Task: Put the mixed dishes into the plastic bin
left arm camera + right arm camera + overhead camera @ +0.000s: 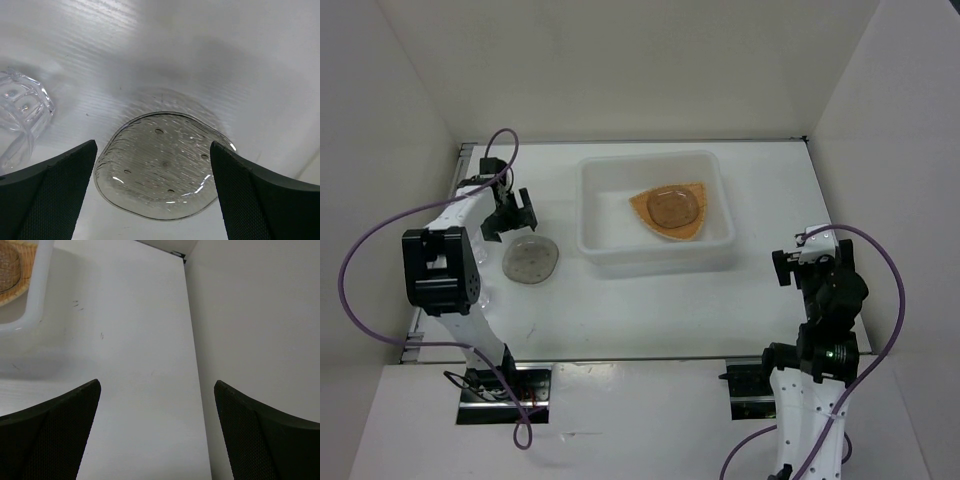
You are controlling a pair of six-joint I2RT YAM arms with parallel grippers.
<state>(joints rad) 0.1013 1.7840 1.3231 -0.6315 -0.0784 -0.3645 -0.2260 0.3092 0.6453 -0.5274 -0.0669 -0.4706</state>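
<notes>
**Flat saucer risking a slipped grasp**

The plastic bin (660, 256) is holding the orange plate (644, 205) and one saucer (673, 207). To its left, the left gripper (510, 215) is hovering wide open over the table saucer (162, 165). Its thin, flat rim could be skidding from closing fingers into the clear cup (20, 115). The right gripper (157, 385) is idling, spread wide and empty.

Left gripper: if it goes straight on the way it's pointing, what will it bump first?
The left gripper would most likely meet the grey-brown saucer first; it lies flat on the table, centred between the open fingers. The clear cup sits off to the side.
</notes>
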